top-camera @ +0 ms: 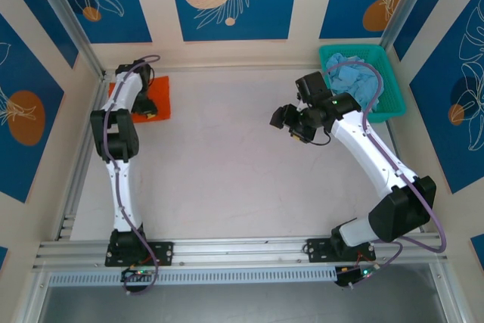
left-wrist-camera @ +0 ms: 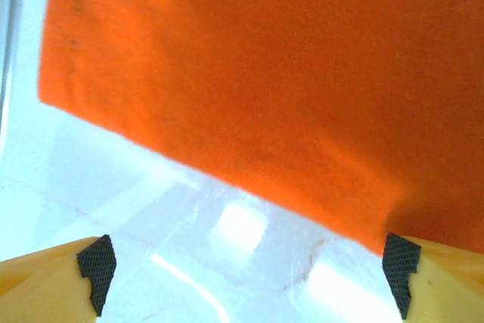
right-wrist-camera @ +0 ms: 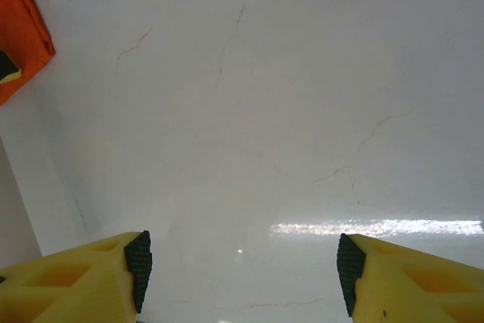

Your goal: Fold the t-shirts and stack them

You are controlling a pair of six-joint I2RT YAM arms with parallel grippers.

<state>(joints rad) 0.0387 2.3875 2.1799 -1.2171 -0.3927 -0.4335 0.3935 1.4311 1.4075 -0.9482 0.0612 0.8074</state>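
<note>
A bright orange t-shirt (top-camera: 157, 90) lies folded flat at the far left of the table. My left gripper (top-camera: 149, 113) hovers at its near edge, open and holding nothing. In the left wrist view the orange t-shirt (left-wrist-camera: 265, 73) spreads just beyond the open left gripper (left-wrist-camera: 249, 274), with bare table between the pads. Pale blue t-shirts (top-camera: 355, 81) lie crumpled in the teal basket (top-camera: 327, 52) at the far right. My right gripper (top-camera: 285, 118) hangs over the bare middle of the table, left of the basket. The right gripper (right-wrist-camera: 242, 270) is open and empty, the orange t-shirt (right-wrist-camera: 19, 28) far off.
The white table (top-camera: 227, 172) is walled by blue patterned panels and metal posts. An aluminium rail runs along the left edge (top-camera: 79, 179) and the near edge. Cables loop from both arms, one arching over the basket.
</note>
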